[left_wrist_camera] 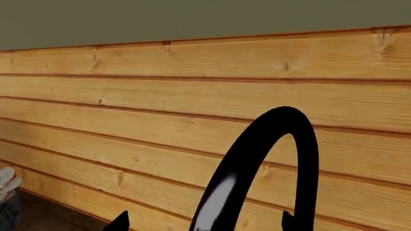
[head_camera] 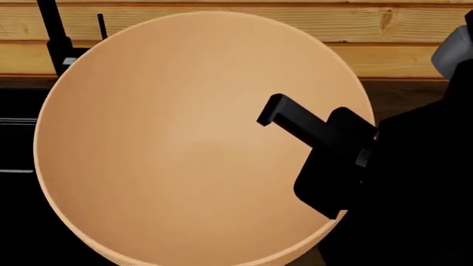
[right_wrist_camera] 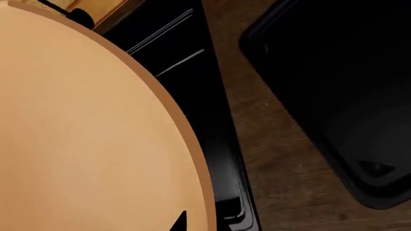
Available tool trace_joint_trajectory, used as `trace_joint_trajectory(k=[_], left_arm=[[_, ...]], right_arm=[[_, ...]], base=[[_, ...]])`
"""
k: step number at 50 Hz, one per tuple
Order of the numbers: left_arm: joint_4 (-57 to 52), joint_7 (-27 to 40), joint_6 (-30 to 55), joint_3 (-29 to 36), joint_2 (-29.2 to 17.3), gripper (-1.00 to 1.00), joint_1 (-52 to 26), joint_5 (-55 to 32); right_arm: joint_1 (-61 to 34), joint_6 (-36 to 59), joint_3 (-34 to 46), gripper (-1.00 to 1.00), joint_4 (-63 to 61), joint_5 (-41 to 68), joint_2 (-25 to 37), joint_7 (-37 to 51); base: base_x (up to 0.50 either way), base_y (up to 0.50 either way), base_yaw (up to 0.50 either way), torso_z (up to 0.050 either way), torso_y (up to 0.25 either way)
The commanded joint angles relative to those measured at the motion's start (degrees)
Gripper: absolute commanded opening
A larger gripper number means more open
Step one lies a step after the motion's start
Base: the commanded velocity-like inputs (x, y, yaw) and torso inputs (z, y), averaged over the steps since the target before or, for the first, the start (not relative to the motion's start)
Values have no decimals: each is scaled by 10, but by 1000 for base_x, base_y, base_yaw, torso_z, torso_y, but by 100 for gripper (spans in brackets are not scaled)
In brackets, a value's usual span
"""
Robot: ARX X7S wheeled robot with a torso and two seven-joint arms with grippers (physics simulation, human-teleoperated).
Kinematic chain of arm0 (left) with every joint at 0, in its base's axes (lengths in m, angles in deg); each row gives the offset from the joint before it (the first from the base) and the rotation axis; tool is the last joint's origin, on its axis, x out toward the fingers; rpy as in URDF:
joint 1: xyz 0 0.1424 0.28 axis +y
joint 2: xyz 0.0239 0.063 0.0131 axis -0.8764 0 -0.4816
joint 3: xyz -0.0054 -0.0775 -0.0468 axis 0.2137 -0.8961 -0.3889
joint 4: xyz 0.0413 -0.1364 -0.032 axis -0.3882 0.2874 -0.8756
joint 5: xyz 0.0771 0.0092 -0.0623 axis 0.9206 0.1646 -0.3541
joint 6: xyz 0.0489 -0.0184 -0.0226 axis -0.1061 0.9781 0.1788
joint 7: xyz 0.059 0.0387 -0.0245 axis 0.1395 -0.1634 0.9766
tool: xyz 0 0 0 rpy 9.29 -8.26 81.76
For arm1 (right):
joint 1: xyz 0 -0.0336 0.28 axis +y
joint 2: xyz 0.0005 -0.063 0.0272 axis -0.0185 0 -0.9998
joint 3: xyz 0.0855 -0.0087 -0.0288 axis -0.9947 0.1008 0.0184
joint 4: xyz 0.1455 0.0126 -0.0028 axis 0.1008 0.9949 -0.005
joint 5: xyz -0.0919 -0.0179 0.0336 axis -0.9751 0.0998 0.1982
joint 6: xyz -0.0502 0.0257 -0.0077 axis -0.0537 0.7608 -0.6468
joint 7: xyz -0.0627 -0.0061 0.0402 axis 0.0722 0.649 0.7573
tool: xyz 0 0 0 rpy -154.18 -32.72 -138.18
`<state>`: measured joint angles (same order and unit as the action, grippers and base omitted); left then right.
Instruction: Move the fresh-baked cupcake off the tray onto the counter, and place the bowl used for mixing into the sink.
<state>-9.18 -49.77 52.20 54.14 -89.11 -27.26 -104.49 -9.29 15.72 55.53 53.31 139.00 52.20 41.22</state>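
The peach-tan bowl [head_camera: 185,144] fills most of the head view, lifted and tilted toward the camera. My right gripper [head_camera: 279,117] is shut on its right rim, with one black finger [head_camera: 296,123] lying inside the bowl and the other hidden behind the wall. In the right wrist view the bowl [right_wrist_camera: 83,134] hangs beside the black sink [right_wrist_camera: 192,91], with the counter [right_wrist_camera: 276,144] and the black tray [right_wrist_camera: 334,82] further off. The cupcake is out of view. My left gripper [left_wrist_camera: 203,222] is open, its fingertips [left_wrist_camera: 119,222] pointing at the faucet [left_wrist_camera: 257,159].
The pine plank wall [left_wrist_camera: 192,96] runs behind the sink. The black faucet post [head_camera: 52,33] rises at the back left in the head view, with the sink [head_camera: 15,138] below it. A whitish object [left_wrist_camera: 6,180] shows at the edge of the left wrist view.
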Motion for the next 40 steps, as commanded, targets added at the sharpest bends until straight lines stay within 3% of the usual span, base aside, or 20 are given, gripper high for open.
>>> trace_joint_trajectory(k=[1,4,27,40], left_arm=[[7,0,-6,-11,-1,100,1,0],[11,0,-8,-10,0,100,-2,1],[9,0,-8,-8,-2,100,1,-1],[13,-1,-12,-9,-3,100,3,-1]], right_arm=[[-18,-3,19,-100,21,-6,0,-3],[-15,-9,22,-100,21,-12,23,-4],[-9,-12,42,-100,9,-10,27,-15],[-1,-10,51,-100,12,-17,23,-22]], base=[[0,500,0,0,0],[0,333,0,0,0],[0,0,0,0,0],[0,500,0,0,0]])
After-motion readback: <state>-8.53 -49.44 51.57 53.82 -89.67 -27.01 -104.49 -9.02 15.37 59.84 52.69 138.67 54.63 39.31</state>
